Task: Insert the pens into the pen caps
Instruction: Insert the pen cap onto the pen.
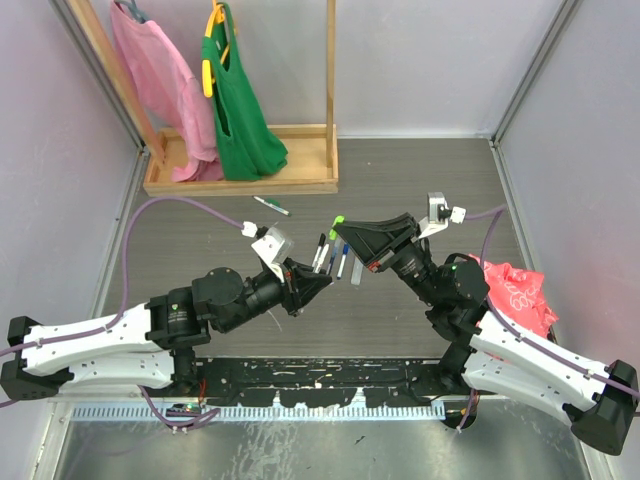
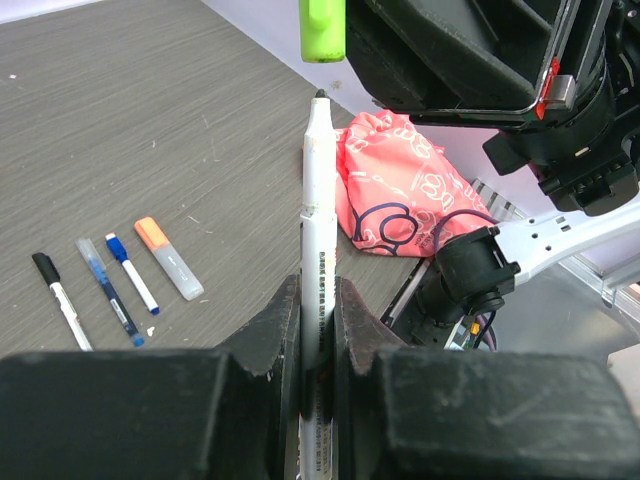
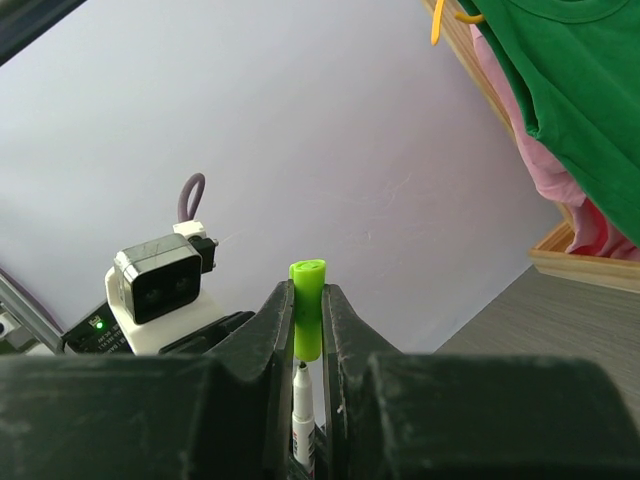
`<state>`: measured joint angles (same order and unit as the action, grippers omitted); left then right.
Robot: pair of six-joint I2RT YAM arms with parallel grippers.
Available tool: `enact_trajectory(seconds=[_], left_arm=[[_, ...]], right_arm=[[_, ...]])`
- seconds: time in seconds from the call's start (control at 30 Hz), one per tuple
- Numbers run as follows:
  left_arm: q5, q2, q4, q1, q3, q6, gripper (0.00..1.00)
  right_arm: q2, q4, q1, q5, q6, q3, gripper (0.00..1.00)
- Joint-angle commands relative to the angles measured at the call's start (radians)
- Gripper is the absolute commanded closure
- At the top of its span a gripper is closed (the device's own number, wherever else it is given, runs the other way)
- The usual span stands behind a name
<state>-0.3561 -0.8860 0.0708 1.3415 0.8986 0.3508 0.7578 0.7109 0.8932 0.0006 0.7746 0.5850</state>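
My left gripper [image 2: 318,290] is shut on a white pen [image 2: 319,220], which stands upright with its dark bare tip just under a light green pen cap [image 2: 322,30]. A small gap still separates tip and cap. My right gripper [image 3: 308,300] is shut on that cap [image 3: 308,320], with the pen's tip [image 3: 302,395] showing right beneath it. From above, the two grippers meet over the table's middle, the cap [image 1: 339,220] at the right gripper's [image 1: 342,232] tip. Several capped pens [image 2: 110,295] and an orange one [image 2: 168,258] lie on the table.
A pink bag [image 1: 515,290] lies at the right by the right arm. A wooden rack [image 1: 240,180] with pink and green garments stands at the back left. A green pen [image 1: 270,206] lies alone in front of it.
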Motion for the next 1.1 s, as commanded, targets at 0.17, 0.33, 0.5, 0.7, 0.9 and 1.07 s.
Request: enact_trajectory(seconds=[0.17,0.33,0.5,0.7,0.9,1.07], left_arm=[[-0.014,0.003,-0.062,0.003,0.024,-0.003,1.00],[-0.015,0.008,-0.062,0.002,0.021,-0.003,1.00],[-0.020,0.019,-0.062,0.003,0.013,-0.004,1.00],[-0.025,0.025,-0.062,0.004,0.009,-0.003,1.00],[-0.031,0.024,-0.063,0.002,0.008,-0.001,1.00],[-0.030,0.021,-0.066,0.003,0.009,0.001,1.00]], right_arm=[[-0.001,0.056,-0.002,-0.028,0.017,0.020,1.00],[0.009,0.061,-0.002,-0.036,0.024,0.017,1.00],[0.019,0.068,-0.002,-0.045,0.028,0.017,1.00],[0.018,0.074,-0.002,-0.049,0.032,0.009,1.00],[0.008,0.075,-0.003,-0.053,0.031,-0.001,1.00],[0.003,0.071,-0.002,-0.058,0.031,-0.007,1.00]])
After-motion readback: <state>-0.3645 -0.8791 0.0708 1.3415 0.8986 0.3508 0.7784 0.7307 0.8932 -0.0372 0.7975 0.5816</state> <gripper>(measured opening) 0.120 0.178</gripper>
